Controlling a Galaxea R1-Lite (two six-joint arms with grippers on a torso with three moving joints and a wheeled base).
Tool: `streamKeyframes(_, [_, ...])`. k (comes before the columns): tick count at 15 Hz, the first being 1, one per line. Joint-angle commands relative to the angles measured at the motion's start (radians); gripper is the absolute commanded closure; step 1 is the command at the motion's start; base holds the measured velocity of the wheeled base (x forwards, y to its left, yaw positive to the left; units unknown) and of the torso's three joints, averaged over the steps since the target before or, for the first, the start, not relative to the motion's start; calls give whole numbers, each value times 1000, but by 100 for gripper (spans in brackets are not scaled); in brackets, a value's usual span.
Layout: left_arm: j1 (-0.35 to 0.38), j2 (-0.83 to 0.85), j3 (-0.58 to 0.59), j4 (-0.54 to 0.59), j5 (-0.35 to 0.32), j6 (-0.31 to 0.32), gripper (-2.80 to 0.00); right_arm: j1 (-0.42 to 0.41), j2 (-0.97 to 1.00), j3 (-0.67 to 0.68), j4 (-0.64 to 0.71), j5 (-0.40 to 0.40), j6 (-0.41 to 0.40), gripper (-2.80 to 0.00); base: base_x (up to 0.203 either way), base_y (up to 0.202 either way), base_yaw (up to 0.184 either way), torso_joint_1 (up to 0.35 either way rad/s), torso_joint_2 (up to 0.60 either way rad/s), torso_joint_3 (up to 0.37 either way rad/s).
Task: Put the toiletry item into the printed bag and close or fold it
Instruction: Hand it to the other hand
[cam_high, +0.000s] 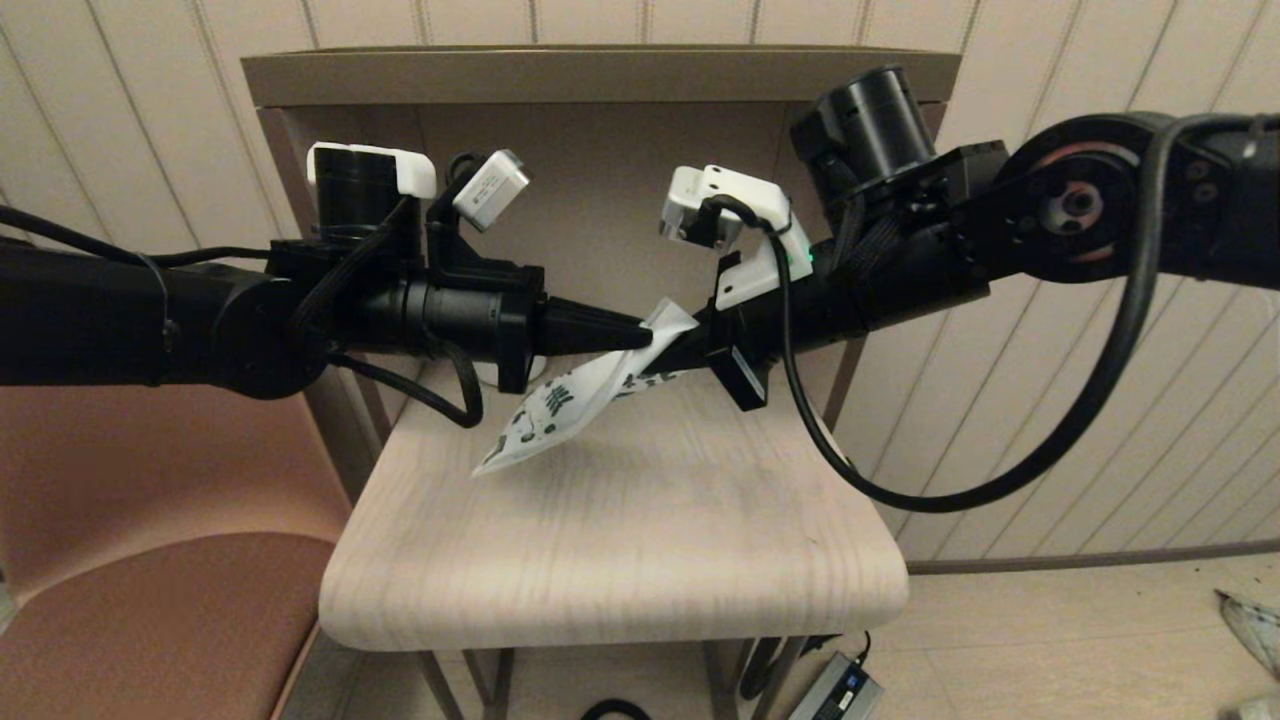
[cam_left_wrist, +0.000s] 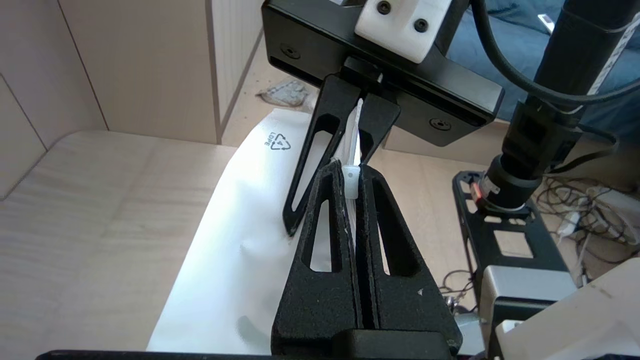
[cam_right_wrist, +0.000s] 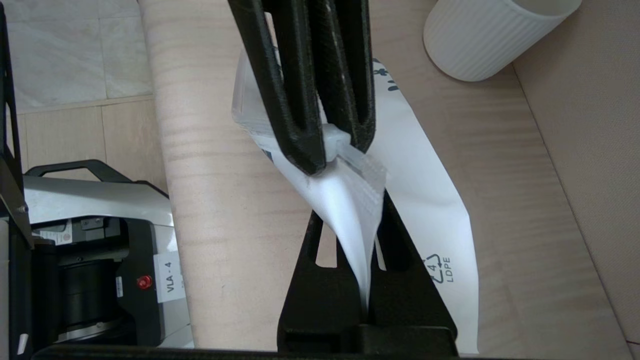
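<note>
The printed bag (cam_high: 555, 415) hangs tilted above the light wood table (cam_high: 640, 540), held up at its top strip between my two grippers. My left gripper (cam_high: 640, 335) comes in from the left and is shut on the bag's small white zip slider (cam_left_wrist: 351, 179). My right gripper (cam_high: 672, 352) meets it tip to tip from the right, shut on the bag's zip strip (cam_right_wrist: 367, 172). In the wrist views the bag's plain white back (cam_right_wrist: 430, 200) shows an LDPE mark. The toiletry item is not visible in any view.
A white ribbed mug (cam_right_wrist: 490, 35) stands on the table near the back panel, behind the bag. A brown padded seat (cam_high: 150, 560) is to the left of the table. A power brick (cam_high: 835, 690) and cables lie on the floor under the front edge.
</note>
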Motion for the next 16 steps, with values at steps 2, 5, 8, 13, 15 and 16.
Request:
streamKeyframes(2, [-1, 3, 13, -1, -4, 32, 0, -11, -13, 1, 3, 3, -2, 0, 0, 0, 0, 0, 0, 0])
streamKeyframes(5, [1, 5, 15, 0, -4, 34, 0, -20, -27, 4, 6, 3, -2, 0, 0, 0, 0, 0, 0, 0])
streamKeyframes(8, [-1, 10, 15, -1, -4, 35, 0, -24, -39, 6, 6, 3, -2, 0, 0, 0, 0, 0, 0, 0])
streamKeyframes(13, [-1, 11, 15, -1, -4, 35, 0, -40, -82, 32, 8, 3, 3, 0, 0, 0, 0, 0, 0, 0])
streamKeyframes(15, [-1, 10, 16, -1, -4, 35, 0, -39, -105, 59, 6, 3, 3, 0, 0, 0, 0, 0, 0, 0])
streamKeyframes(16, [-1, 9, 20, -1, -4, 36, 0, -39, -112, 73, 4, 3, 3, 0, 0, 0, 0, 0, 0, 0])
